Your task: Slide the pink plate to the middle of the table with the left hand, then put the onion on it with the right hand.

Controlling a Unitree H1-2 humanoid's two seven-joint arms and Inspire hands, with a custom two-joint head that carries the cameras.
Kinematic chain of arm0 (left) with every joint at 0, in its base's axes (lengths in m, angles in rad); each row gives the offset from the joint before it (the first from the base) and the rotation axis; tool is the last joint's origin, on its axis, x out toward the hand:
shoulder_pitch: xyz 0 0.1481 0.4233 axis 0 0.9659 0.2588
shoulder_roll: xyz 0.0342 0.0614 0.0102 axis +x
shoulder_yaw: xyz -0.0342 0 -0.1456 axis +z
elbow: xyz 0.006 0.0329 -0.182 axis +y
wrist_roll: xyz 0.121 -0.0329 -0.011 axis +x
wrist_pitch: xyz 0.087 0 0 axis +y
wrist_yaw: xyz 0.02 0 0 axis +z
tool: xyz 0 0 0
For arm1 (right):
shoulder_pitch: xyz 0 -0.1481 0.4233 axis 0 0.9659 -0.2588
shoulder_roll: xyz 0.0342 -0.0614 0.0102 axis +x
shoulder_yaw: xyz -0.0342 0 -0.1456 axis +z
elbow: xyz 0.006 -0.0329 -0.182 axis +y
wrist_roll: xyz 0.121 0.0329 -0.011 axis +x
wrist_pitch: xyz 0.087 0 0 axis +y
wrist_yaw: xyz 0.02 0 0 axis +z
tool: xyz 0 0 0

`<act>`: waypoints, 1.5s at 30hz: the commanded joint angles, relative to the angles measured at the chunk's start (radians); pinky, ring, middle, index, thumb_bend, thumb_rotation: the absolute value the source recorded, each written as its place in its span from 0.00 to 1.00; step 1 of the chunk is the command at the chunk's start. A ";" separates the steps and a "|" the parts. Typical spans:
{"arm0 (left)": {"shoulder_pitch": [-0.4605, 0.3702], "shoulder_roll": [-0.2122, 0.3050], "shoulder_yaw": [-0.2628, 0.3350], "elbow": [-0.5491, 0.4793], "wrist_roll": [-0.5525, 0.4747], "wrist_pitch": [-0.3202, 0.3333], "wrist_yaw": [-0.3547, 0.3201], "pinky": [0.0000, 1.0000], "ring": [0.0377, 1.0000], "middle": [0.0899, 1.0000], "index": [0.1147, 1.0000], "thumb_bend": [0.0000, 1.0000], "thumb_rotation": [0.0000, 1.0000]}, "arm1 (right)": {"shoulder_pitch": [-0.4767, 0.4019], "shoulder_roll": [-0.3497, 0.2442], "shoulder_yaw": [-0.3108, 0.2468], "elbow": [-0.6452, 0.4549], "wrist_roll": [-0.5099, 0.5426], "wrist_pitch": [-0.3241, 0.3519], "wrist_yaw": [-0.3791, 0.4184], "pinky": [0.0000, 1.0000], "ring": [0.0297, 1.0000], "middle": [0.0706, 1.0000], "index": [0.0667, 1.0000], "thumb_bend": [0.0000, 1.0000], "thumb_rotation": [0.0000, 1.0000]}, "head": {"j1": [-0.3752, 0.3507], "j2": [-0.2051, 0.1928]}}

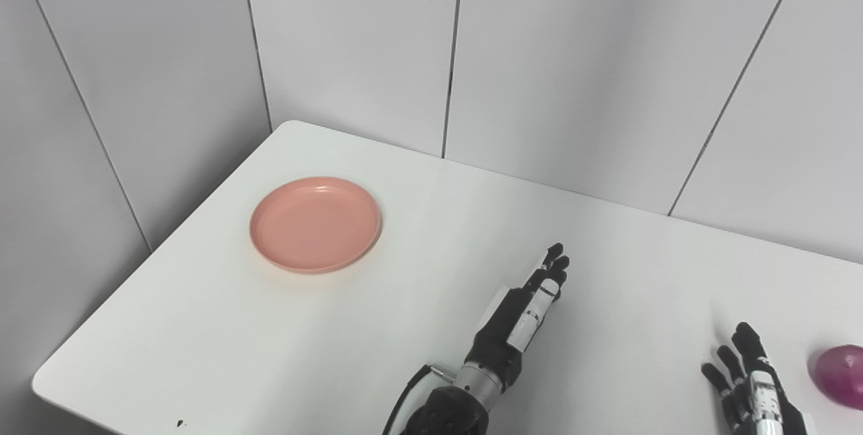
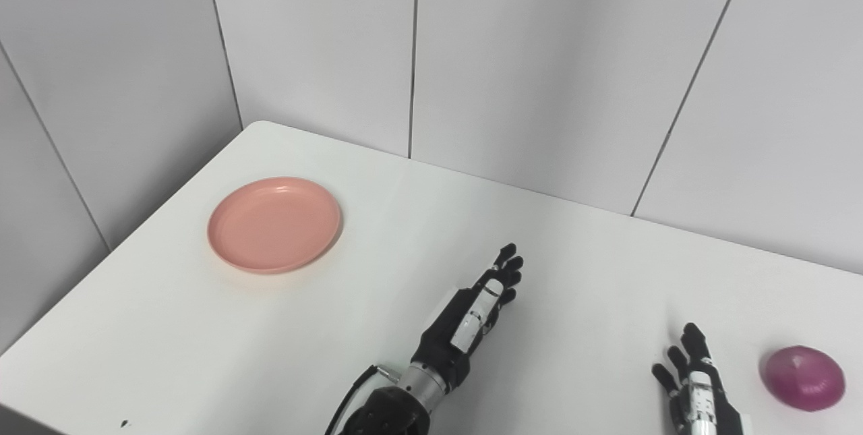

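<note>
Pink plate (image 1: 315, 224) well left of empty, straight-fingered left hand (image 1: 522, 317); right hand (image 2: 694, 384) likewise empty.

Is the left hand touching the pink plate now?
No. The left hand is over bare table, well apart from the plate, which lies empty near the table's left side.

- The right hand (image 2: 694, 381) is cut off at the bottom edge; only its spread fingers and part of the back show, the palm and wrist do not.
- The onion (image 1: 839, 366), just right of that hand, is cropped by the right edge in the left eye view.
- The left hand (image 1: 522, 317) is seen edge-on, so its palm is hidden.
- The left forearm leaves the bottom edge below that hand.
- A small dark speck (image 1: 180, 423) on the table (image 1: 418, 233), far left of the left hand, is too small to identify.
</note>
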 commanded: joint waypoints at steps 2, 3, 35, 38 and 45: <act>0.037 -0.057 -0.001 0.063 0.010 -0.023 0.010 1.00 1.00 1.00 1.00 0.44 1.00 | -0.005 0.000 -0.004 -0.007 0.000 0.001 0.001 0.95 0.94 0.95 0.92 0.34 0.93 | 0.000 0.000; 0.038 -0.058 -0.001 0.062 0.010 -0.025 0.012 1.00 1.00 1.00 1.00 0.43 1.00 | -0.005 -0.001 -0.004 -0.006 0.004 -0.001 0.004 0.95 0.94 0.95 0.92 0.35 0.93 | 0.000 0.000; -0.012 -0.014 0.066 -0.121 0.027 -0.030 0.036 1.00 1.00 1.00 1.00 0.48 1.00 | -0.008 0.007 -0.004 0.015 -0.004 -0.020 -0.002 0.80 0.89 0.91 0.87 0.52 0.87 | 0.002 0.005; -0.015 -0.018 0.087 -0.139 0.011 -0.030 0.035 1.00 1.00 1.00 1.00 0.47 1.00 | -0.008 0.004 -0.003 0.020 -0.005 -0.025 0.001 0.78 0.88 0.90 0.87 0.56 0.86 | 0.003 0.004; -0.040 -0.001 0.119 -0.174 -0.016 -0.033 0.011 1.00 1.00 1.00 1.00 0.44 1.00 | -0.007 0.002 -0.001 0.019 -0.010 -0.026 0.002 0.86 0.91 0.93 0.90 0.57 0.89 | 0.006 0.007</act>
